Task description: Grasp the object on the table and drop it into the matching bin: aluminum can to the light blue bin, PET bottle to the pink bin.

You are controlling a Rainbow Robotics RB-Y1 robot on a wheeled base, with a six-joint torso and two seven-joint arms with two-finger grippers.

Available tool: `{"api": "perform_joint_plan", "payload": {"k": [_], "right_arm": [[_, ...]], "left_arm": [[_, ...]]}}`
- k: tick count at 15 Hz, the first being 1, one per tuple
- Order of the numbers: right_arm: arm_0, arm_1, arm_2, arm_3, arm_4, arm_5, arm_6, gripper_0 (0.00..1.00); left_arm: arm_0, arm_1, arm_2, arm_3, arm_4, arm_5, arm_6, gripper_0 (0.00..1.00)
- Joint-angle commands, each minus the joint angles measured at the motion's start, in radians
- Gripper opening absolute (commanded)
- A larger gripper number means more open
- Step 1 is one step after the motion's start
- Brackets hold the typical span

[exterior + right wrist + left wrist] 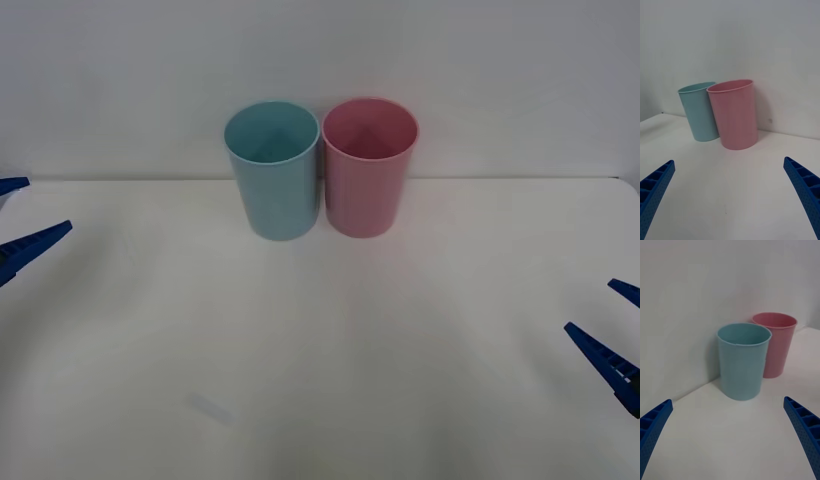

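The light blue bin (273, 190) and the pink bin (365, 185) stand upright, side by side and touching, at the back of the white table (330, 350). From the front I can look into both bins and nothing shows inside them. The object, whether PET bottle or aluminum can, is out of view. My left gripper (49, 204) is open at the table's left edge, facing the light blue bin (742, 363) and the pink bin (777, 348). My right gripper (588, 304) is open at the right edge, with the pink bin (734, 116) nearer than the light blue bin (700, 112).
A plain white wall (320, 60) rises directly behind the bins. A faint pale mark (210, 408) lies on the tabletop near the front left. Bare white surface stretches between the two grippers and in front of the bins.
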Motion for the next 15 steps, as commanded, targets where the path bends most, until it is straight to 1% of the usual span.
{"api": "perform_joint_plan", "payload": {"k": [1, 4, 10, 15], "right_arm": [[0.0, 0.0, 0.0, 0.0, 0.0, 0.0, 0.0, 1.0], [0.0, 0.0, 0.0, 0.0, 0.0, 0.0, 0.0, 1.0], [0.0, 0.0, 0.0, 0.0, 0.0, 0.0, 0.0, 1.0], [0.0, 0.0, 0.0, 0.0, 0.0, 0.0, 0.0, 1.0]], "left_arm": [[0.073, 0.0, 0.047, -0.001, 0.013, -0.049, -0.047, 1.0], [0.158, 0.0, 0.057, 0.001, 0.062, -0.054, -0.098, 1.0], [0.293, 0.0, 0.048, -0.001, 0.156, -0.058, -0.125, 1.0], [0.309, 0.0, 0.033, -0.001, 0.163, -0.038, -0.127, 1.0]]}}
